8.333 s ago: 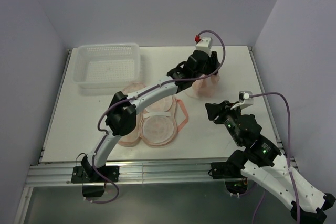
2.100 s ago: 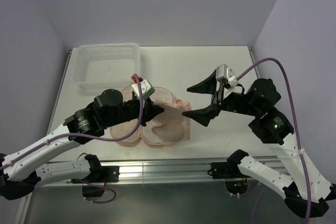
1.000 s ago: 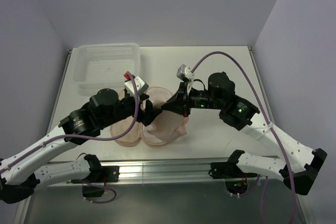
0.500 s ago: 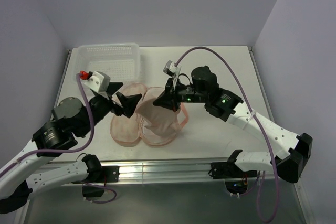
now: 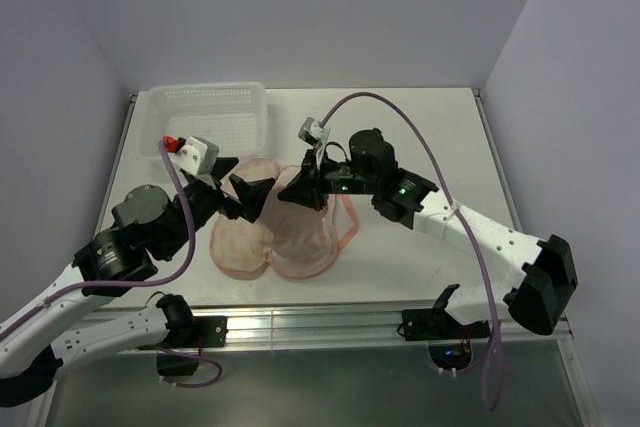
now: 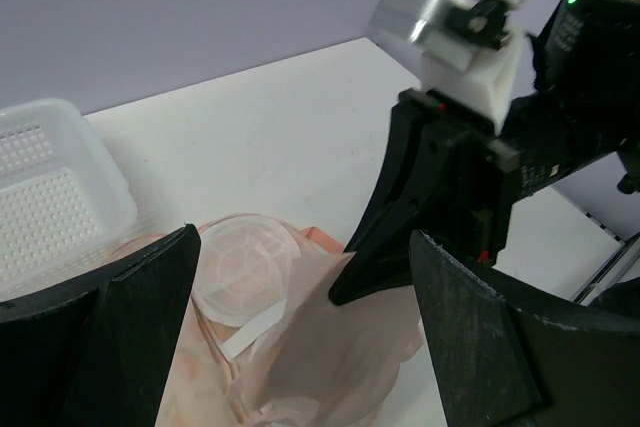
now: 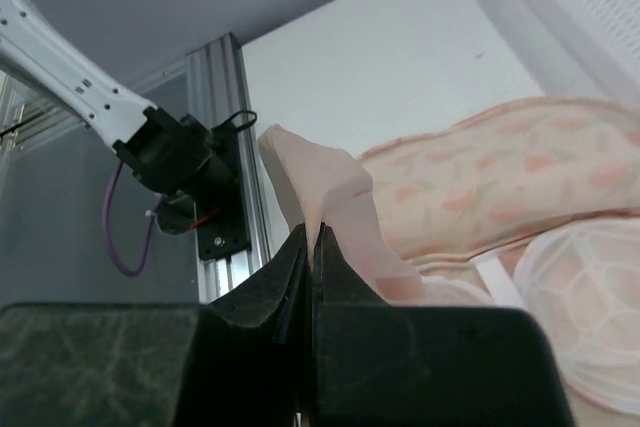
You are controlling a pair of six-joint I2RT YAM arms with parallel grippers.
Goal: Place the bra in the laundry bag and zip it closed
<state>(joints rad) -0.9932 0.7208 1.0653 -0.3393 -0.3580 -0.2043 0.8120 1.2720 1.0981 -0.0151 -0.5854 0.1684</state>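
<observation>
The laundry bag (image 5: 236, 245) lies open on the table, its printed half at the left and its mesh-lined half at the right. My right gripper (image 5: 288, 194) is shut on an edge of the pale pink bra (image 5: 312, 225) and holds it up, so the fabric drapes down over the mesh-lined half. The right wrist view shows the jaws (image 7: 313, 237) pinched on the bra (image 7: 330, 195), with the printed bag (image 7: 500, 177) behind. My left gripper (image 5: 241, 187) is open and empty just left of the right gripper. In its own view, the left gripper (image 6: 305, 247) is above the bra (image 6: 350, 357) and the mesh lining (image 6: 240, 252).
A white lattice basket (image 5: 205, 127) stands at the back left of the table, close behind the bag. It also shows in the left wrist view (image 6: 45, 192). The aluminium rail (image 5: 300, 322) runs along the near table edge.
My right gripper has carried the bra a little to the left, over the open bag. My left gripper has let go of the bra, drawn back, and now sits open beside it.
</observation>
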